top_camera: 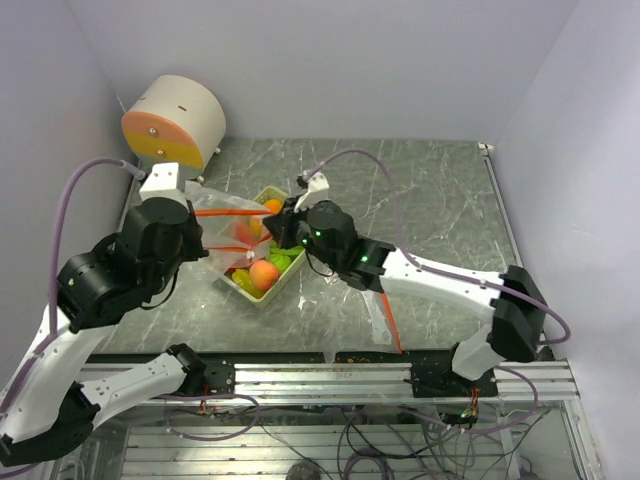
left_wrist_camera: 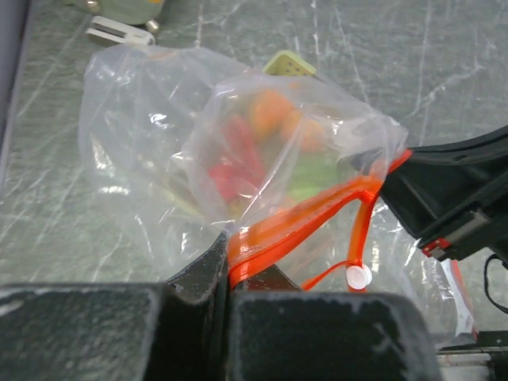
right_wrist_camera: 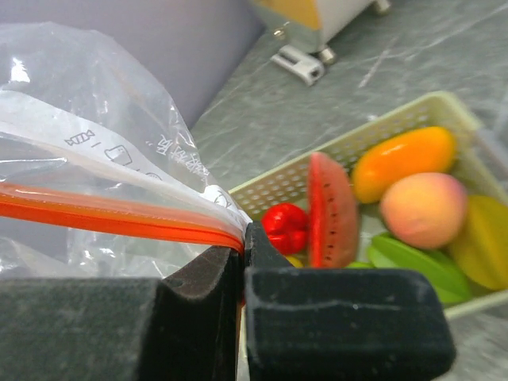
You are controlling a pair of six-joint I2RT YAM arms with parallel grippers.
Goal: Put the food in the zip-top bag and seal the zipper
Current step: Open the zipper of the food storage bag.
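Nearest me, the metal rail (top_camera: 330,378) carries both arm bases at the 6 o'clock edge of the marbled grey-green counter (top_camera: 430,200), and just past it, under the right arm, a loose piece of clear film with an orange strip (top_camera: 385,318) lies flat. Further in, toward 9 o'clock from the counter's middle, the two arms meet over the zip-top bag (left_wrist_camera: 151,159): the left pincer (left_wrist_camera: 228,266) is clenched on the bag's orange zipper (right_wrist_camera: 119,218) at its 9 o'clock end, and the right pincer (right_wrist_camera: 242,246) is clamped tight on the same strip at the 3 o'clock end, so the mouth hangs stretched between them, with a small white slider (left_wrist_camera: 359,276) dangling off the strip near the right one. The clear film billows loosely above the counter. Just beyond and beneath it sits the pale yellow-green tray (right_wrist_camera: 349,143), and the food lies in that, not in the bag as far as I can see: a red piece (right_wrist_camera: 286,226) and an upright watermelon slice (right_wrist_camera: 332,210) closest to the right pincer, then an orange mango (right_wrist_camera: 403,161) touching a pink-orange peach (right_wrist_camera: 423,209), a green piece (right_wrist_camera: 413,262) below them and a yellow one (right_wrist_camera: 482,238) at the tray's end. Farthest off, at about 11 o'clock, a white drum with an orange and yellow face (top_camera: 175,122) stands by the wall
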